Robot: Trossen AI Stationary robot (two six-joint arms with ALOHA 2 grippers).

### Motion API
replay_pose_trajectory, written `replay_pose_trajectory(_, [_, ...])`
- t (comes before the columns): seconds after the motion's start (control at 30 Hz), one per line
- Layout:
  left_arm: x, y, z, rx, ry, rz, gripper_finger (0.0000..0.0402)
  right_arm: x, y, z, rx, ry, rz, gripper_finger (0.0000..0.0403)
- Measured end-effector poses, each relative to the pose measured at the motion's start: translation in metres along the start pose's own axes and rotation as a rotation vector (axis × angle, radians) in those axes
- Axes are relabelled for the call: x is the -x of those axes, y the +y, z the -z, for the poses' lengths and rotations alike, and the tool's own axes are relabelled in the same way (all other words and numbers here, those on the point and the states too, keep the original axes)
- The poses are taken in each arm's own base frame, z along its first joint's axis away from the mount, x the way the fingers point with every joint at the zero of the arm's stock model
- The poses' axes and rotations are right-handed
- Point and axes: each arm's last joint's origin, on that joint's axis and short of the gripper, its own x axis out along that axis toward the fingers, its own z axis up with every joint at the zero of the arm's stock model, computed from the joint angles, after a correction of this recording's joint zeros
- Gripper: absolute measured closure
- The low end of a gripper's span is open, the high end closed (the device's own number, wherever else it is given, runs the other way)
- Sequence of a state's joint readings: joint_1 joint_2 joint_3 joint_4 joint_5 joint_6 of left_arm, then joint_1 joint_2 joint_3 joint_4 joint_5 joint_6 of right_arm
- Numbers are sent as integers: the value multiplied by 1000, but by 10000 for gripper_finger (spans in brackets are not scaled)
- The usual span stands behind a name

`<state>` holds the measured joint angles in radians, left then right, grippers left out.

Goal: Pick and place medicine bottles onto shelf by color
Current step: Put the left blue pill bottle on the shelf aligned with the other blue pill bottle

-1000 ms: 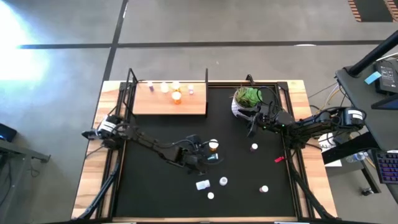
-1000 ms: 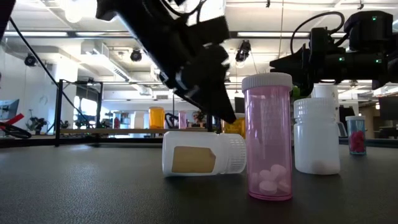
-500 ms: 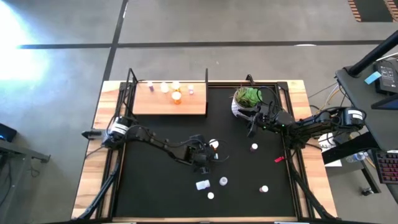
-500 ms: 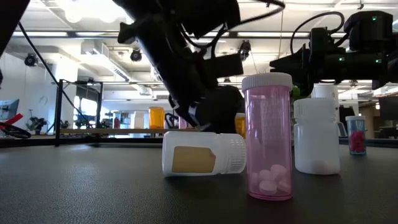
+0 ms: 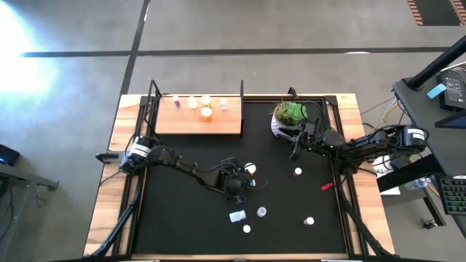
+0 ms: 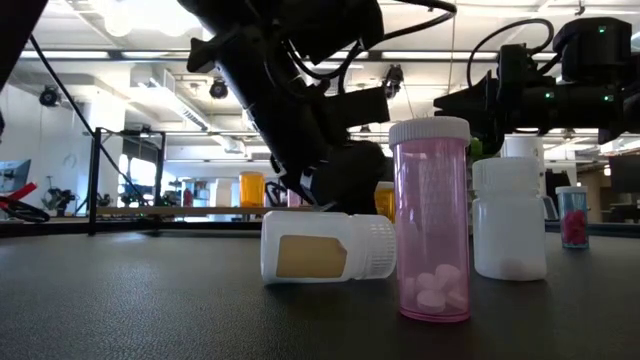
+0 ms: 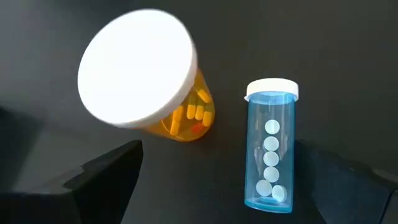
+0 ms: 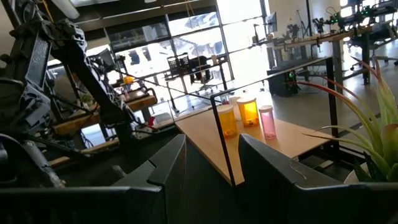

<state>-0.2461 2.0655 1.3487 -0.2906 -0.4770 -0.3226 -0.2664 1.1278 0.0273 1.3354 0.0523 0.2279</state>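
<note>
The left gripper hangs low over the middle of the black mat, its fingers spread wide and holding nothing. Between and just beyond them stands an orange bottle with a white cap, upright, and just beside it lies a blue bottle on its side with white pills in a row inside.

Nearer the table's front edge, more medicine bottles are scattered on the mat: a white one lying on its side, an upright pink one just right of it, and an upright white one further right. A small pink-filled bottle stands beyond those.

The right gripper waits at the far right of the mat, just beside the potted plant; its fingers stand partly apart with nothing between them.

The shelf sits at the far left of the table, well apart from both grippers. Several bottles, orange, white and pinkish, stand along its far edge.
</note>
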Motion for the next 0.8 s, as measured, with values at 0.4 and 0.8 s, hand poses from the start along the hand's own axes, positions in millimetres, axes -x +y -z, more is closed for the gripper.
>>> replay_pose_trajectory(0.4, [-1, 0, -2, -66, -14, 14, 4, 0, 0, 0, 0, 0, 0, 264])
replay_pose_trajectory(0.8, [-1, -1, -1, -58, 13, 94, 4, 0, 0, 0, 0, 0, -1, 264])
